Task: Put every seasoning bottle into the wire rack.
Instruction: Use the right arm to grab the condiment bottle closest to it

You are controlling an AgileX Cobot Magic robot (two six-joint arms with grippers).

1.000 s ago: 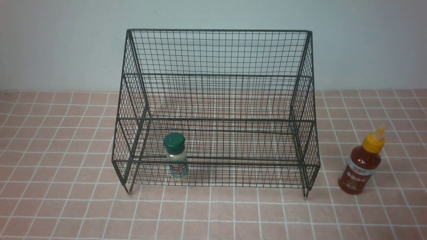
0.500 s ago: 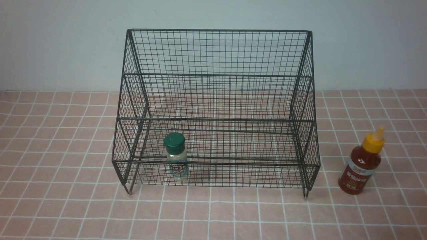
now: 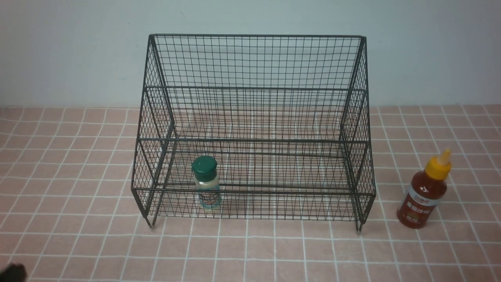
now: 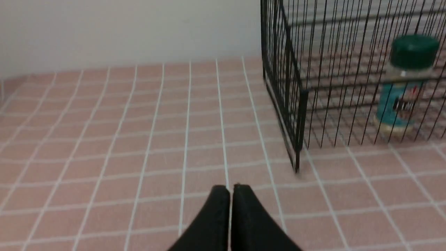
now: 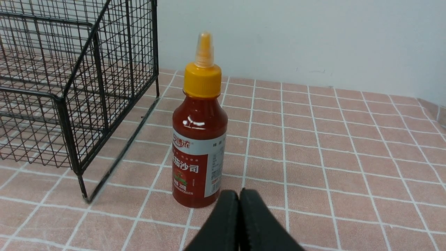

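Two pairs of jaws are pressed together and hold nothing. The left gripper [image 4: 230,188] hangs low over bare tablecloth [image 3: 78,156], short of the rack's left front foot. The right gripper [image 5: 239,193] hangs above the table, well short of the sauce bottle [image 5: 199,139].

The sauce bottle stands upright on the cloth outside the wire rack [image 3: 254,62], to the right of its right side and apart from it, with the yellow nozzle up. The green-capped jar [image 3: 206,184] already stands upright inside the rack, on the lowest front tier, toward the left.

So I judge the task half done, with the step in hand being the right arm's reach for the sauce bottle.

That reach first needs the right jaws to part wider than the bottle's body. They should then move around the labelled middle and close squarely, since a tall, narrow bottle would tip if nudged low. After that it has to be lifted over the rack's front rail and set down on a tier clear of the jar.
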